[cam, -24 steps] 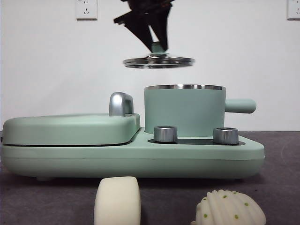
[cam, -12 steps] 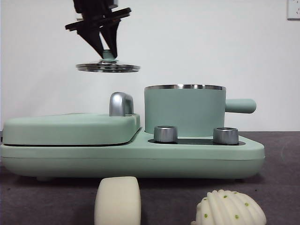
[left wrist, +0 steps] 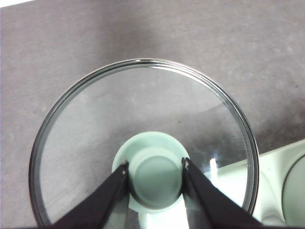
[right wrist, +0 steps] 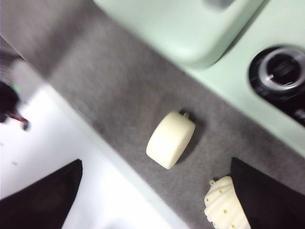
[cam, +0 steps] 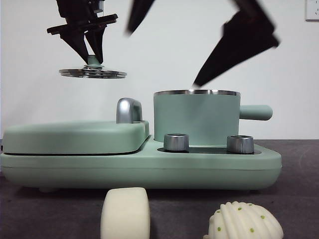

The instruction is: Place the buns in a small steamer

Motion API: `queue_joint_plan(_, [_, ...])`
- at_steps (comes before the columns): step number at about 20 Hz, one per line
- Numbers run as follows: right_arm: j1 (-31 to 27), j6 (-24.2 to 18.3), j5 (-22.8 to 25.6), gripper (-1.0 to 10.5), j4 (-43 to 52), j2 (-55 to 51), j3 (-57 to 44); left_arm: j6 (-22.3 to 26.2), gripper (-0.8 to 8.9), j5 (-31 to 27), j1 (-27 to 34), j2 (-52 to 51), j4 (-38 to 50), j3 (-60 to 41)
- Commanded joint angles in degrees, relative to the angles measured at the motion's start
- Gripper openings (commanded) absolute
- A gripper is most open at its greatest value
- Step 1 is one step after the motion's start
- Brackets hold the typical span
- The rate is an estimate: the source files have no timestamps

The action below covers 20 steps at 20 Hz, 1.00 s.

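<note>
Occupying most of the table is the long mint-green cooking appliance (cam: pixel 139 167), with its flat mint-green griddle cover (cam: pixel 75 135) and chrome handle (cam: pixel 128 110) on one half. On the other half stands the small steamer (cam: pixel 197 117), a mint-green cylindrical pot with a steel rim and a stubby side handle; its mouth is uncovered. Two steel control knobs (cam: pixel 175 142) sit on the deck just in front of it.

The left gripper (cam: pixel 92 59) hangs high above the griddle cover, its jaws closed on the green knob of the round glass lid with steel rim (left wrist: pixel 143 143), which is level and clear of everything.

The right gripper (cam: pixel 199 45), blurred, is in the air in front of the appliance with its jaws spread wide and nothing between them.

Both buns lie on the dark grey mat in front of the appliance, apart from each other: the smooth rounded cream-white block (right wrist: pixel 170 140) and the ridged shell-shaped dome with green dots (cam: pixel 244 221).
</note>
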Motion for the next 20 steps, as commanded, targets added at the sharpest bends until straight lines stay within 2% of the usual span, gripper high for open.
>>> queue_joint_plan(1, [3.4, 2.8, 2.4, 4.9, 0.2, 5.9, 1.8, -0.2, 0.15, 0.0, 0.3, 0.6, -1.5, 0.7])
queue_joint_plan(5, [6.5, 3.4, 3.4, 4.9, 1.7, 14.4, 1.8, -0.2, 0.15, 0.1, 0.8, 0.6, -1.5, 0.7])
queue_joint_plan(11, [8.1, 3.3, 5.6, 4.8, 4.5, 21.0, 1.8, -0.2, 0.15, 0.1, 0.9, 0.6, -1.4, 0.7])
queue_joint_plan(15, [8.0, 3.1, 6.0, 3.8, 5.7, 23.5, 1.8, -0.2, 0.15, 0.1, 0.9, 0.6, -1.4, 0.7])
queue_joint_plan(18, [8.1, 3.1, 6.1, 2.3, 7.1, 23.7, 1.8, -0.2, 0.15, 0.1, 0.9, 0.6, -1.4, 0.7])
queue_joint_plan(20, [8.0, 3.1, 6.2, 1.8, 7.0, 23.7, 1.8, -0.2, 0.15, 0.1, 0.9, 0.6, -1.4, 0.7])
